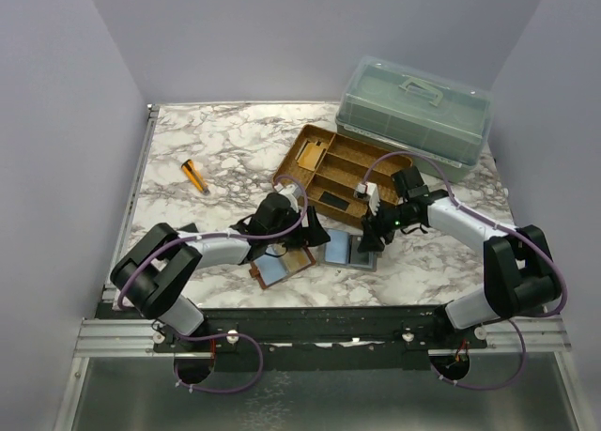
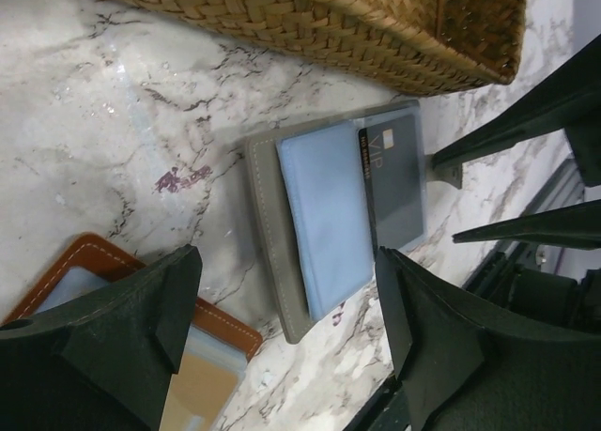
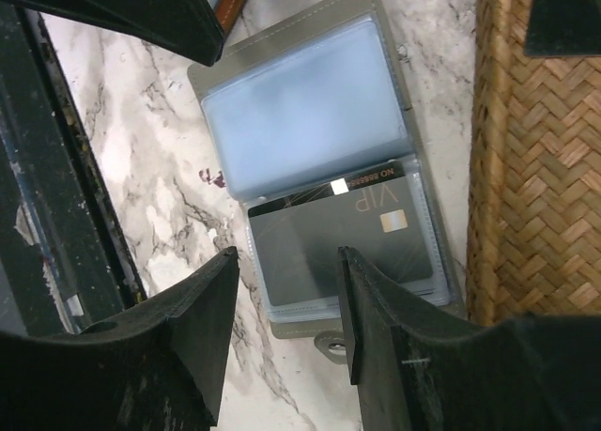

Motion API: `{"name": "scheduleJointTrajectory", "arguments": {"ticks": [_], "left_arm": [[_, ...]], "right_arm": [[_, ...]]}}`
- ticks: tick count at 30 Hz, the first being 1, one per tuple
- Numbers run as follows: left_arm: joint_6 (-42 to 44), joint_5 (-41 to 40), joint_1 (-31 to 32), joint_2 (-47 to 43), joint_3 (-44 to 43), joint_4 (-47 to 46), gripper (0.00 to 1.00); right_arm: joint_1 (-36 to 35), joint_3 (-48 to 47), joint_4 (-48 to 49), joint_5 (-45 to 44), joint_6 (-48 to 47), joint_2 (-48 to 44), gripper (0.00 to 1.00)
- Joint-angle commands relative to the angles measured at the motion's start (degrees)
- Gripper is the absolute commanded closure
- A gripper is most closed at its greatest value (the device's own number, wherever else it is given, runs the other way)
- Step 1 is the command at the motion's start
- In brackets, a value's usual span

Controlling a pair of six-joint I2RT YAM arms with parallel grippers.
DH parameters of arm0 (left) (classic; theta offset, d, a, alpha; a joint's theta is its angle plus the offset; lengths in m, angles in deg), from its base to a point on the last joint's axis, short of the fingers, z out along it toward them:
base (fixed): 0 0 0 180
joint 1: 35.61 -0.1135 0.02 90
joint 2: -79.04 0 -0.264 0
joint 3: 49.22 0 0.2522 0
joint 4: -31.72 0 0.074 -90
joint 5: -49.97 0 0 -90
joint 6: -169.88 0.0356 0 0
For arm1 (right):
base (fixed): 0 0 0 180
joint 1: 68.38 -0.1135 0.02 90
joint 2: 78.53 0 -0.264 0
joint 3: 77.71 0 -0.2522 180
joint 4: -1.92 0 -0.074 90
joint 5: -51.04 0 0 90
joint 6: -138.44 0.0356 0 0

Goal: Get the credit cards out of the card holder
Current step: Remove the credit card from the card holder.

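Reddish-brown leather, the card holder (image 1: 282, 265) is lying open near the front edge of the marble worktop (image 1: 207, 159), partly beneath my left gripper (image 2: 284, 271), whose jaws are standing wide and gripping nothing. My right gripper (image 3: 288, 262) is hovering half open and empty over the dark VIP card (image 3: 338, 248) in the blue-grey folder (image 3: 300, 121) beside the wicker tray (image 3: 535, 168).

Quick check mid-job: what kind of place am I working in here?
Probably a robot test booth in a lab, not a home: plain grey walls box in a marble-patterned table, and an aluminium rail runs along the near edge.
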Motion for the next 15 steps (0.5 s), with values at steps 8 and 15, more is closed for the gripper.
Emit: {"name": "scheduleJointTrajectory", "arguments": {"ticks": [8,15], "left_arm": [[-9.06,10.28,-1.27,6.91,1.98,-14.47,0.31],[-11.75,10.19,-1.89,10.29,2.93,-15.03,0.33]], "right_arm": [[-1.20,-0.27,2.01,-2.29,0.47,2.25,0.49],[-1.43,-0.04,1.90,-2.37,0.47,2.52,0.49]]}}
